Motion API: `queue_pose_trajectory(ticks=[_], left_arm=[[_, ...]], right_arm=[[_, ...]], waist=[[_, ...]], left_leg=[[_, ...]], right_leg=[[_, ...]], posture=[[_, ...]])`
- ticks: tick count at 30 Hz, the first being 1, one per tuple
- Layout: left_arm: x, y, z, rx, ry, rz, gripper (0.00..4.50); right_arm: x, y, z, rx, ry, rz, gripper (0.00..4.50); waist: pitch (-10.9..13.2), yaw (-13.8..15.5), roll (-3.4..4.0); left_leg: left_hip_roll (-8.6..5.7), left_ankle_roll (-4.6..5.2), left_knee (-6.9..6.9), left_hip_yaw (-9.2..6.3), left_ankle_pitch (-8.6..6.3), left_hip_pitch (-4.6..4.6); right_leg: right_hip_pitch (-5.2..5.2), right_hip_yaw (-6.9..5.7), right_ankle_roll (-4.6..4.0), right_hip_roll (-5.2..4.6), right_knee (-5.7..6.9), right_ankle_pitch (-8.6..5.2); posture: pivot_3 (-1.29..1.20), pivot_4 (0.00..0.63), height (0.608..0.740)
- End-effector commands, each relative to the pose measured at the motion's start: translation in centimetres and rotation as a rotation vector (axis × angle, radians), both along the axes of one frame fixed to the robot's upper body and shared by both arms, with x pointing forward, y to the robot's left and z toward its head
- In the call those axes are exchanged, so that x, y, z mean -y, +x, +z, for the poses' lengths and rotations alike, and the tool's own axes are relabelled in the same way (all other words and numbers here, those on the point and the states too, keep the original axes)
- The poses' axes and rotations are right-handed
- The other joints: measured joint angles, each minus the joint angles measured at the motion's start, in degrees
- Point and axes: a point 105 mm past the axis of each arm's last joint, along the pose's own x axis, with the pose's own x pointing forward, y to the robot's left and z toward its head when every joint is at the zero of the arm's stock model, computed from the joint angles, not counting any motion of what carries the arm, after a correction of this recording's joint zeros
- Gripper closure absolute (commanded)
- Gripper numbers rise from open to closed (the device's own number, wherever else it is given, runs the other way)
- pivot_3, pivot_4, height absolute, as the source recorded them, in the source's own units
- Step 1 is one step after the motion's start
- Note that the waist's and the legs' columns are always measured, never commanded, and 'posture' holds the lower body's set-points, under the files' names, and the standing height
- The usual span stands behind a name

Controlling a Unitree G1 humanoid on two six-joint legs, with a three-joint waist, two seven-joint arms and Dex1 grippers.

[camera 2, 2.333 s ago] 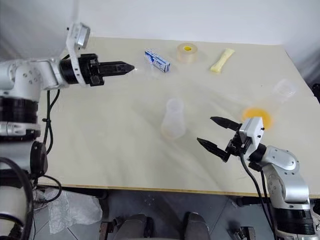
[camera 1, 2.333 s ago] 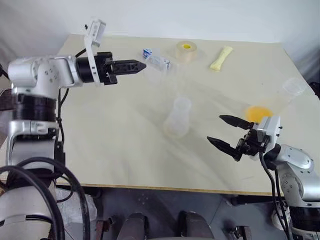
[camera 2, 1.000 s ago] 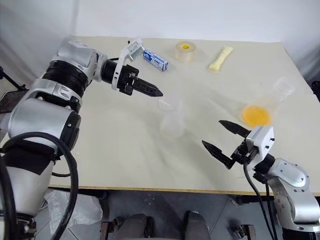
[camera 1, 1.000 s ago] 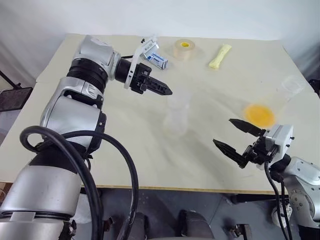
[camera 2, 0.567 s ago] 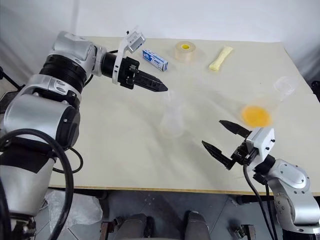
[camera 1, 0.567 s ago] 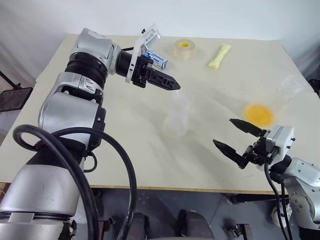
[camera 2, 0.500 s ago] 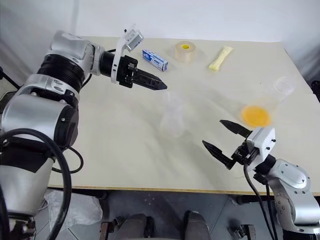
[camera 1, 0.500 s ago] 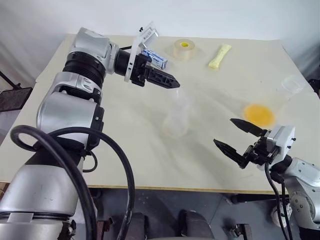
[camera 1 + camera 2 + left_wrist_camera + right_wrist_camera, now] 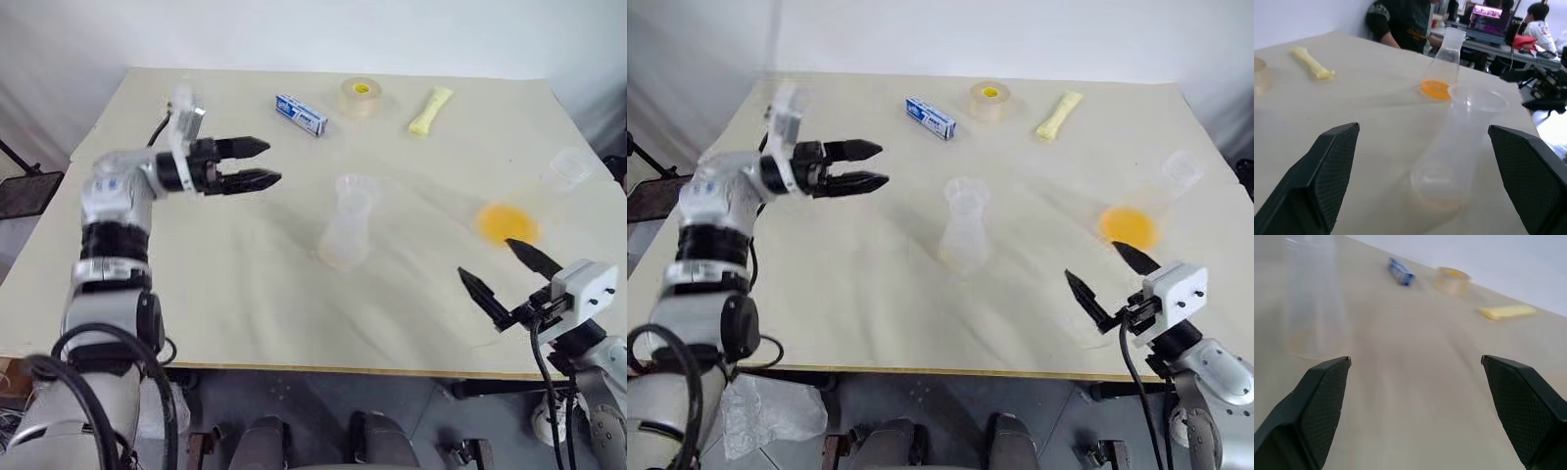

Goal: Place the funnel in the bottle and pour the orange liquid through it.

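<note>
The clear bottle [image 9: 345, 240] stands upright at the table's middle, and the clear funnel [image 9: 355, 188] sits in its mouth. A larger clear flask [image 9: 549, 186] stands to the right, upright, with the orange liquid [image 9: 507, 223] shallow in its base. My left gripper [image 9: 257, 164] hovers open and empty to the left of the bottle, well apart from it, pointing at it. My right gripper [image 9: 488, 262] is open and empty near the table's front right edge, just in front of the flask. In the left wrist view the bottle [image 9: 1449, 152] and the flask [image 9: 1446, 58] show between the fingers.
A blue and white box [image 9: 300, 114], a tape roll [image 9: 361, 96] and a pale yellow wrapped stick [image 9: 432, 110] lie along the table's far side. People sit at desks beyond the table in the left wrist view.
My left gripper has opened and drawn away to the left from the bottle's top, leaving the funnel in the mouth. My right gripper has shifted a little to the right, toward the front edge.
</note>
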Motion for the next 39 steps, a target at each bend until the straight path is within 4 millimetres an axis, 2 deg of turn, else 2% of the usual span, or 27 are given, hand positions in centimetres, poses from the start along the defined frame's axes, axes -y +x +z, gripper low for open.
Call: queue_pose_trajectory(ticks=[1,5,8,15,23,25,30,39], left_arm=[[-0.6,-1.7,1.4,0.209,-0.048,-0.004,0.01],[-0.9,-3.9,-3.6,0.178,-0.037,-0.070,0.01],[-0.9,-5.0,-5.1,0.176,-0.020,-0.116,0.01],[-1.0,-5.2,-3.8,0.239,-0.123,-0.087,0.01],[0.1,-5.5,-4.3,0.236,-0.148,-0.092,0.01],[0.2,-5.6,-4.3,0.236,-0.157,-0.089,0.01],[0.6,-6.1,-4.5,0.232,-0.173,-0.073,0.01],[0.8,-6.5,-4.5,0.232,-0.193,-0.051,0.01]], right_arm=[[1.4,-0.5,0.5,0.013,-0.003,-0.124,0.00],[3.1,-1.1,-0.9,-0.022,0.089,-0.270,0.00],[3.9,-1.2,-1.1,-0.011,0.118,-0.348,0.00],[6.2,-0.2,-0.8,0.035,0.148,-0.465,0.00],[8.0,3.8,0.5,0.086,0.184,-0.443,0.00],[8.3,4.3,0.7,0.093,0.187,-0.436,0.00],[8.8,7.0,2.5,0.119,0.202,-0.378,0.00],[9.1,10.1,3.8,0.153,0.204,-0.346,0.00]], waist=[[-0.01,0.08,0.00],[-0.13,-0.08,0.08],[-0.13,-0.22,0.08],[-0.20,-0.04,0.05],[-0.21,-0.58,0.06],[-0.21,-0.55,0.06],[-0.21,-1.18,0.06],[-0.21,-1.57,0.06]], left_leg=[[-0.01,0.00,0.02,-0.01,0.00,-0.01],[-0.02,0.01,-0.04,0.03,-0.01,0.08],[0.01,0.01,-0.06,0.10,-0.01,0.10],[0.00,0.01,0.02,0.10,-0.01,0.11],[0.01,0.01,-0.03,0.18,-0.01,0.15],[0.02,0.01,-0.03,0.16,-0.01,0.14],[0.00,0.02,-0.04,0.18,-0.01,0.14],[0.03,0.02,-0.08,0.13,-0.01,0.12]], right_leg=[[0.02,0.00,0.00,0.00,0.00,0.00],[0.06,0.02,0.00,-0.01,0.00,0.00],[0.06,0.03,0.00,0.03,-0.01,0.00],[0.08,0.15,0.00,0.03,-0.01,0.00],[0.07,0.17,0.00,0.05,-0.02,0.00],[0.07,0.16,0.00,0.05,-0.01,0.00],[0.07,0.18,0.00,0.01,-0.02,0.00],[0.07,0.13,0.00,0.02,-0.02,0.00]], posture=[[0.00,0.150,0.740],[0.00,0.150,0.740],[0.00,0.150,0.740],[0.00,0.150,0.740],[0.00,0.150,0.740],[0.00,0.150,0.740],[0.00,0.150,0.740],[0.00,0.150,0.740]])
